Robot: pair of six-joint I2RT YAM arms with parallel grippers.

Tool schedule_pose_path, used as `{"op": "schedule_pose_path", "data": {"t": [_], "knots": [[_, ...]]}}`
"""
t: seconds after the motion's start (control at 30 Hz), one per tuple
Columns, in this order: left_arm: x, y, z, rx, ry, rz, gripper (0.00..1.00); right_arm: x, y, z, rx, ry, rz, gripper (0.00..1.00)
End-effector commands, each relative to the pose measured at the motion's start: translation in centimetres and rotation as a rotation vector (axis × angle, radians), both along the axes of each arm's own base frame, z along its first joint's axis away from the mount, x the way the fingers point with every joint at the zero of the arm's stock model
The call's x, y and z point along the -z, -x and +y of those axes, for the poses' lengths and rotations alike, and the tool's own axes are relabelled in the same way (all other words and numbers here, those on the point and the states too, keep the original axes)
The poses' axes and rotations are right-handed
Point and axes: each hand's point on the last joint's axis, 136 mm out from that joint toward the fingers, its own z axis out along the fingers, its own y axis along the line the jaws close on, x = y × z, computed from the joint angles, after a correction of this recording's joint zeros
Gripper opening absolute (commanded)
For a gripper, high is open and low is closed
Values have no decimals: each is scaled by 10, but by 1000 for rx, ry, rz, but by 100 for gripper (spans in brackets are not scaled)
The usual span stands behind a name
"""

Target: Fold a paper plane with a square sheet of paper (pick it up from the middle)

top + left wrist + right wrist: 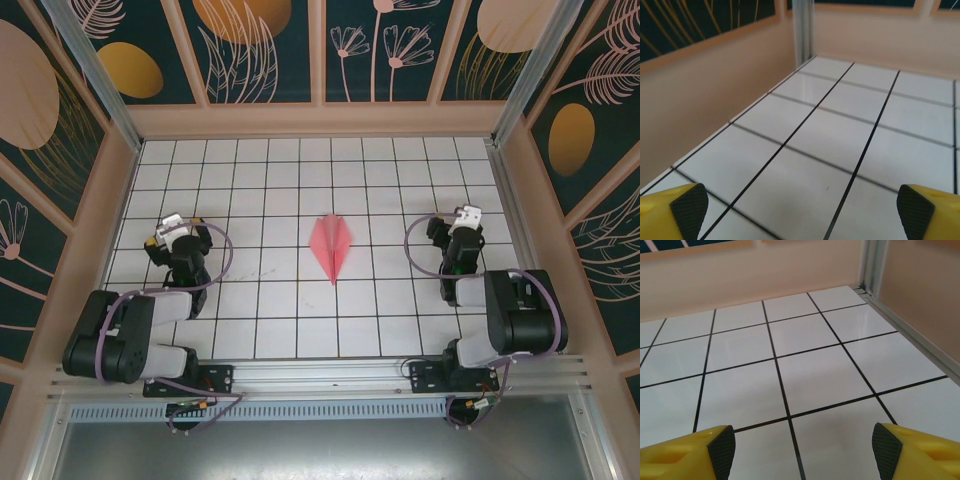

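One salmon-pink paper plane (pixel 332 245) lies flat at tabletop (pixel 270 320) centre, narrow tip toward near edge. Two pincers, one each side, well apart from it: left pincer (pixel 801 207) spread, right pincer (pixel 802 447) spread.

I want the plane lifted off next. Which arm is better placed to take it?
Right, narrowly: in the top view the right gripper sits slightly nearer the plane than the left gripper. Both stand open and empty, apart from it.
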Motion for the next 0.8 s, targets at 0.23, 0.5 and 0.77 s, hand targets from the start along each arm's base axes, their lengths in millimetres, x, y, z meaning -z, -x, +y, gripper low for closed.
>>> {"op": "schedule_pose_path", "data": {"t": [0.23, 0.5, 0.77], "knots": [[-17, -11, -19, 208, -1, -159, 98, -14, 0, 15, -125, 0, -112, 84], [-15, -19, -13, 196, 19, -148, 99, -13, 1, 6, -75, -13, -112, 99], [-16, -19, -13, 196, 19, -149, 99, -13, 1, 6, -77, -12, -112, 99]]}}
